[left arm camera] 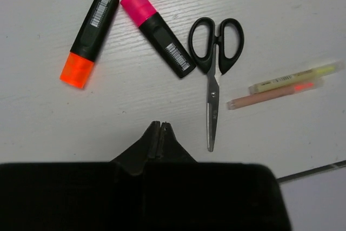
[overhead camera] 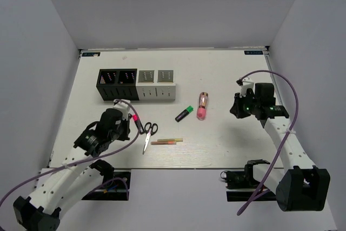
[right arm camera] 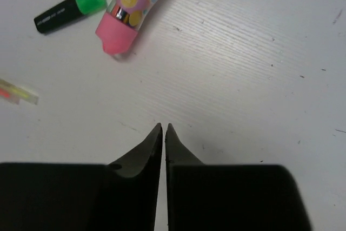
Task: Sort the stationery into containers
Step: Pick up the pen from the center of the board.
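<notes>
**A:** Starting at the left, where are the containers sitting?

**B:** The four containers (overhead camera: 137, 85) are standing in a close row toward the far left of the table (overhead camera: 227, 144), two black ones on the left and two white ones on the right. The left claw (left arm camera: 160, 125) is hanging between the row and the arms' bases. Its jaws are pressing together and gripping nothing.

**A:** What is lying in front of that claw?

**B:** In the left wrist view the orange-capped highlighter (left arm camera: 89, 39) is lying ahead and to the left. The pink-capped highlighter (left arm camera: 157, 31) is lying almost straight ahead. Both are sitting clear of the tips. The scissors (left arm camera: 214, 63) are lying closed just to the right, with the handles away and the blade tip pointing back alongside the claw. Further right, the two thin sticks (left arm camera: 286, 85) are lying side by side, touching.

**A:** And moving on rightward?

**B:** The green-capped highlighter (right arm camera: 70, 8) and the pink tube (right arm camera: 135, 6) are lying near each other mid-table, not touching. Seen from the right claw (right arm camera: 164, 127), both are lying ahead and to the left, well apart from it. That claw is hovering over bare table with its jaws closed to a hairline, holding nothing.
</notes>
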Robot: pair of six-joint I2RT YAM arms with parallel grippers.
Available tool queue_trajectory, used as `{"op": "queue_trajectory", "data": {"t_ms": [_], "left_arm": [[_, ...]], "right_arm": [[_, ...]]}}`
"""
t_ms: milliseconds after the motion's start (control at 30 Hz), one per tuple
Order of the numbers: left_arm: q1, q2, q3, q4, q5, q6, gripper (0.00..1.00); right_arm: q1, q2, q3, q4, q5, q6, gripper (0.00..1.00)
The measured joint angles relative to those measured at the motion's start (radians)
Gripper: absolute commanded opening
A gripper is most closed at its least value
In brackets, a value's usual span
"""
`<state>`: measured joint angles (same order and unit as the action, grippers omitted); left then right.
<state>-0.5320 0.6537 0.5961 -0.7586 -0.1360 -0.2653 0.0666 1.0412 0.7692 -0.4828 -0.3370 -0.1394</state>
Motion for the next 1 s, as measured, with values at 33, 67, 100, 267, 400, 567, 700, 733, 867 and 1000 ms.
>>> {"op": "queue_trajectory", "data": {"t_ms": [33, 67, 100, 267, 400, 567, 700, 733, 867, 1000], "left_arm": [[0.0, 0.027, 0.012, -0.006, -0.007, -0.007, 0.28], [0.0, 0.064, 0.026, -0.012, -0.02, -0.011, 0.62], [0.0, 0.107, 0.043, -0.021, -0.037, -0.02, 0.83], [0.042, 0.335, 0.127, -0.051, -0.08, -0.031, 0.68], [0.133, 0.49, 0.161, -0.016, -0.069, 0.019, 0.47], [0.205, 0.644, 0.179, 0.064, -0.046, 0.119, 0.5], [0.223, 0.736, 0.198, 0.121, -0.042, 0.195, 0.69], [0.225, 0.747, 0.199, 0.137, -0.039, 0.213, 0.69], [0.233, 0.764, 0.2, 0.197, -0.039, 0.278, 0.7], [0.241, 0.79, 0.198, 0.254, -0.039, 0.33, 0.69]], "right_arm": [[0.0, 0.001, 0.005, -0.017, -0.018, -0.006, 0.9], [0.0, 0.002, 0.012, -0.038, -0.038, -0.011, 0.91], [0.0, 0.003, 0.024, -0.06, -0.059, -0.027, 0.76], [0.001, 0.01, 0.061, -0.09, -0.163, -0.078, 0.04], [0.001, 0.014, 0.059, -0.099, -0.213, -0.111, 0.62], [0.001, 0.008, 0.043, -0.097, -0.24, -0.15, 0.65], [0.001, -0.022, 0.021, -0.098, -0.256, -0.166, 0.67], [0.001, -0.029, 0.019, -0.099, -0.259, -0.169, 0.67], [0.001, -0.054, 0.018, -0.098, -0.27, -0.184, 0.67], [0.001, -0.056, 0.018, -0.098, -0.273, -0.191, 0.67]]}}
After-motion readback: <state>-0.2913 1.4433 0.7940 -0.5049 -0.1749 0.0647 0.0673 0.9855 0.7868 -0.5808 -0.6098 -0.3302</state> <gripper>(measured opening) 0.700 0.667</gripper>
